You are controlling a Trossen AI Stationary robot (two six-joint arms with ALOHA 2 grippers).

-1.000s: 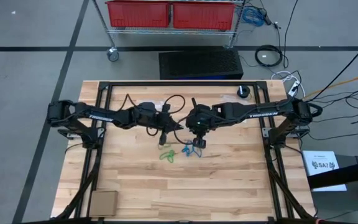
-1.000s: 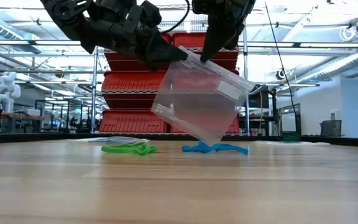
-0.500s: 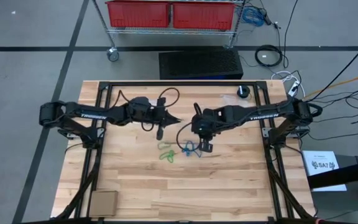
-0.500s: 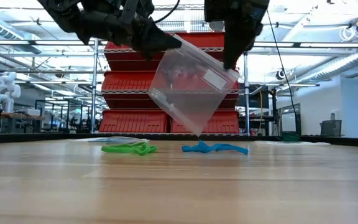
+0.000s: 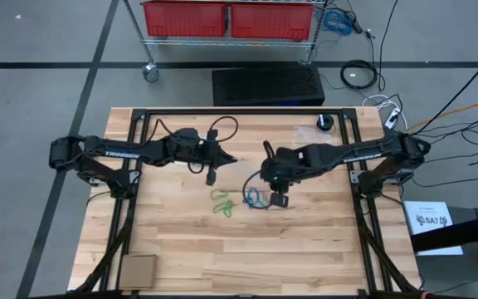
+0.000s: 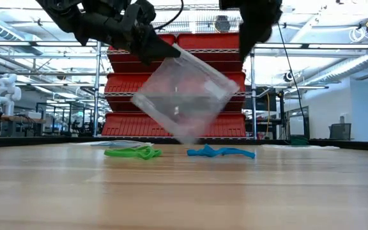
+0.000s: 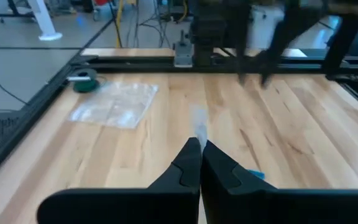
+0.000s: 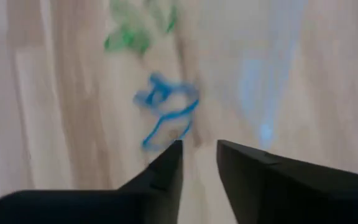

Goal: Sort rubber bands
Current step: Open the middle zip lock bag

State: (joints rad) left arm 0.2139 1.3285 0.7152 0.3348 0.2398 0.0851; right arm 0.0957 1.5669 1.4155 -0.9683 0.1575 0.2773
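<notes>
Two dark arms reach in over the wooden worktop [image 5: 189, 241], one from each side. The left gripper [image 6: 165, 52] has its fingers pressed together on one corner of a clear plastic bag [image 6: 183, 99], which hangs tilted in the air above the worktop. In the left wrist view the two fingers [image 7: 191, 165] meet with the thin edge of the bag rising between their tips.

The right gripper [image 5: 280, 200] is raised just beside the bag and apart from it. Its two fingers [image 8: 163, 171] stand slightly spread with a gap between them and nothing in it.

The rubber bands lie on the worktop in two small groups near the middle, under and between the two grippers. The green rubber bands [image 5: 221, 202] form a loop and a separate tangle; the blue rubber bands [image 5: 253, 199] form another just to its side, nearer the right gripper. How many loops each tangle holds cannot be counted. In the low view the green clump [image 6: 133, 152] and the blue clump [image 6: 221, 152] rest flat side by side, apart from each other, with the bag's lowest corner hanging above them.

A second clear bag [image 7: 114, 104] lies flat on the worktop near a green roll [image 7: 84, 81]. One small cardboard box [image 5: 139, 271] sits at a near corner.
</notes>
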